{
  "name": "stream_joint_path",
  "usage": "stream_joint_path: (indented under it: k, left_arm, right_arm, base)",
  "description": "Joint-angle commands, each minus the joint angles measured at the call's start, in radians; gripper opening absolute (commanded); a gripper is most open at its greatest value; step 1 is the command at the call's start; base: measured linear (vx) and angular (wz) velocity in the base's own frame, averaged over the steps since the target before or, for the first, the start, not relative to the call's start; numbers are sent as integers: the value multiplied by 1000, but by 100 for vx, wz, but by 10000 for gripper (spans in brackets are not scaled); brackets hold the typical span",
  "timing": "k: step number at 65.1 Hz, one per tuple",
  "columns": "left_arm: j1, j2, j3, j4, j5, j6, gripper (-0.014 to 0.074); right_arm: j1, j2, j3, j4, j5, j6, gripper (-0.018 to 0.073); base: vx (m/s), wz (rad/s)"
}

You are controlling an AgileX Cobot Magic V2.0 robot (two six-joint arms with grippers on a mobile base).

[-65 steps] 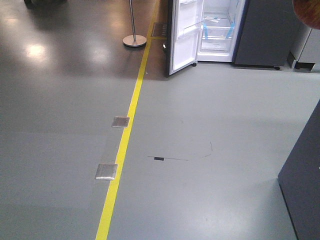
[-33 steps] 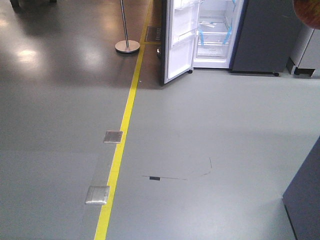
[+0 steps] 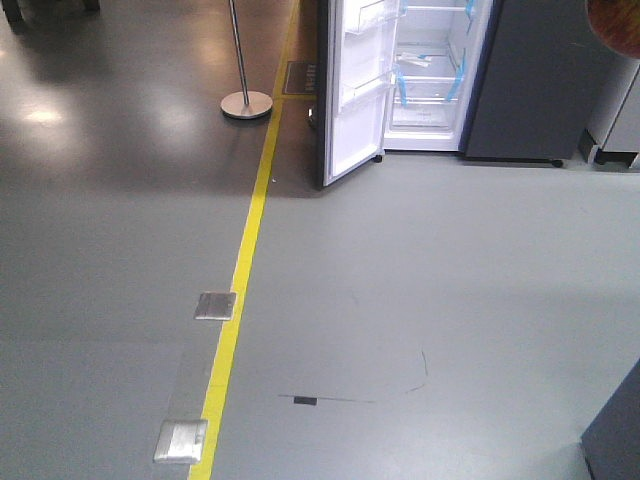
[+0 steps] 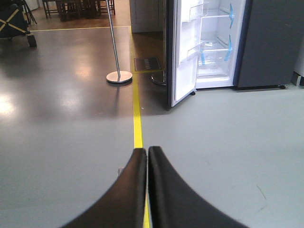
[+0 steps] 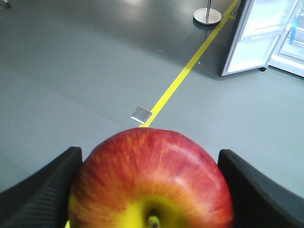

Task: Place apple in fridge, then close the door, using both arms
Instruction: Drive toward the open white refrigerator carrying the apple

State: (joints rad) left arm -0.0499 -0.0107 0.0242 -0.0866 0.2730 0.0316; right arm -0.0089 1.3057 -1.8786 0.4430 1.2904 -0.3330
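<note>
The apple (image 5: 152, 183), red with a yellow stem end, fills the lower right wrist view, and my right gripper (image 5: 149, 154) is shut on it, one black finger on each side. A red blur of the apple shows at the top right of the front view (image 3: 615, 25). The fridge (image 3: 430, 80) stands ahead at the far end of the floor, with a white interior, shelves and blue tape. Its door (image 3: 350, 100) is swung open to the left. The fridge (image 4: 218, 42) and door (image 4: 183, 52) also show in the left wrist view. My left gripper (image 4: 146, 150) is shut and empty, held above the floor.
A yellow floor line (image 3: 240, 290) runs toward the fridge door. A metal post on a round base (image 3: 246, 104) stands left of the door. Two metal floor plates (image 3: 215, 305) lie by the line. A dark panel (image 3: 622, 430) juts in at lower right, and a white cabinet (image 3: 615, 120) stands right of the fridge.
The view has moved forward toward the fridge, which now looks larger and nearer. The floor plates and the black tape mark have slid down the frame. Both grippers keep their states.
</note>
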Motion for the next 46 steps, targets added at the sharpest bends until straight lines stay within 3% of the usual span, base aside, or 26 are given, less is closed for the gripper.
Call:
stream_joint_path:
  k: [1,46]
  left_arm:
    - [2,-16,-18,-10,-69,-1,-7]
    - [2,-16,-18,-10,-69,-1,-7]
  right_arm:
    - [-3,-20,-30,25,-6,-10,104]
    - [-3,-20,-30,25,-6,-10,104]
  base:
    - [31,-4]
    - [28,-6]
